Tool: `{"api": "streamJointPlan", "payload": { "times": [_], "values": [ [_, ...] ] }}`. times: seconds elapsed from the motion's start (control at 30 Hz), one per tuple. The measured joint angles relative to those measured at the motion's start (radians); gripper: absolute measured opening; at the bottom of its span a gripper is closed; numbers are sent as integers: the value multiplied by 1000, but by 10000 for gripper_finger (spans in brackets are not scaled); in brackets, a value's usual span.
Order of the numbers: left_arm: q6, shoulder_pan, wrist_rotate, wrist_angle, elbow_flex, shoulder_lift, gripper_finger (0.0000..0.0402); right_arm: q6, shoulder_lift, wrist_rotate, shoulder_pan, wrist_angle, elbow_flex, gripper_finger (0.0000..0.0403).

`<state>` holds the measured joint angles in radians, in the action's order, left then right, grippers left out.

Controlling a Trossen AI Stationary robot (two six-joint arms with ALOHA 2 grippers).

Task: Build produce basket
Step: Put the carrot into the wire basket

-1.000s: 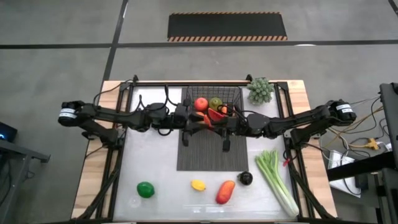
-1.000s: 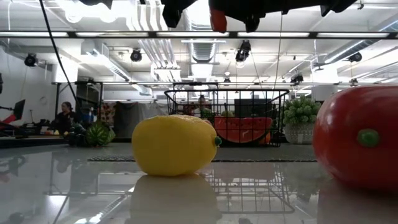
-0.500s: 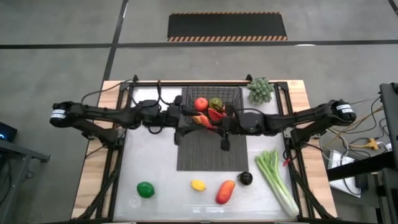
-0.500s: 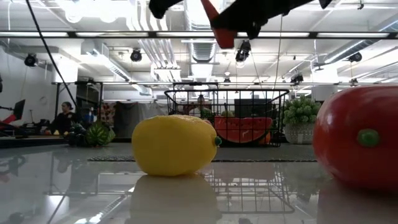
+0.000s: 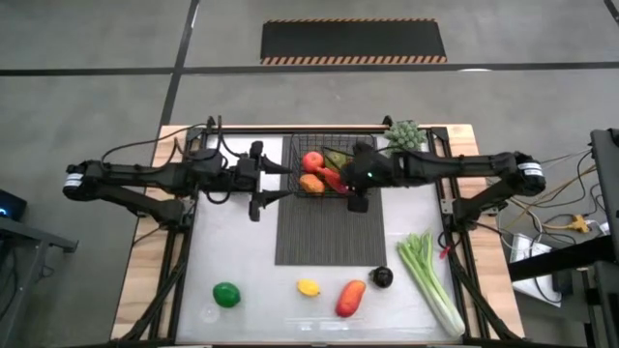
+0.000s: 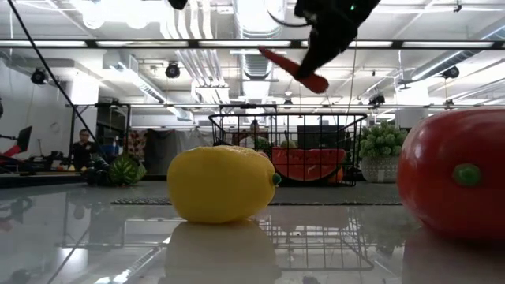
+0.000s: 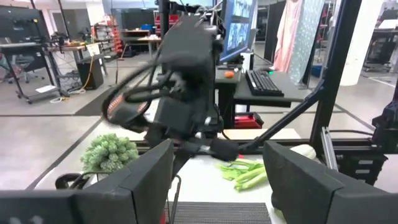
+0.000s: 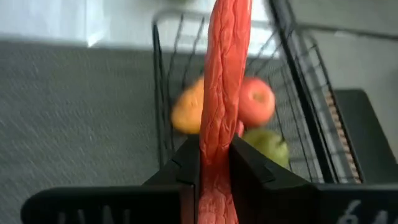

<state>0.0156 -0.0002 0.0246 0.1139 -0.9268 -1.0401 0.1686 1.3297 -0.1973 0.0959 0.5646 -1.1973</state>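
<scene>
Right claw (image 8: 214,163) was clamped on the red chili (image 8: 222,81), fingers pinching it near one end so most of its length projected forward past the fingertips. In the right wrist view the chili's long axis ran straight out from the claw and crossed over the basket (image 8: 163,93), whose open top lay directly beyond and below the fingertips. Inside the basket an orange fruit (image 8: 188,114), a red apple (image 8: 255,102) and a greenish fruit (image 8: 266,143) were visible. The high view placed the right claw (image 5: 356,186) at the basket's near right corner, the chili (image 5: 331,179) angled inward over the basket (image 5: 329,155), which sat at the far end of the dark ribbed mat (image 5: 327,232). The low view showed the chili (image 6: 293,69) hanging tilted, clearly above the basket rim (image 6: 286,117), not touching it. Judgement: the release turns on this relation, since the chili is long compared with the basket opening and would seat better lowered along the free gap between the fruits. Left claw (image 5: 255,203) stood just left of the mat, nearer the basket's left side; its fingers (image 7: 140,180) were spread and empty. Lime (image 5: 226,295), lemon (image 5: 308,287), mango (image 5: 350,299) and celery (image 5: 430,280) lay on the table (image 5: 232,242), well apart from both claws.
</scene>
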Motion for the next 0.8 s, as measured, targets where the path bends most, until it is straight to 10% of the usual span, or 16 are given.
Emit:
{"api": "streamJointPlan", "payload": {
  "times": [0.43, 0.8],
  "values": [
    [18, 0, 0, -1, 2, 1, 233, 182, 275, 293, 196, 392, -264, 40],
    [24, 0, 8, -3, 4, 0, 233, 257, 428, 305, 243, 432, -353, 39]
  ]
}}
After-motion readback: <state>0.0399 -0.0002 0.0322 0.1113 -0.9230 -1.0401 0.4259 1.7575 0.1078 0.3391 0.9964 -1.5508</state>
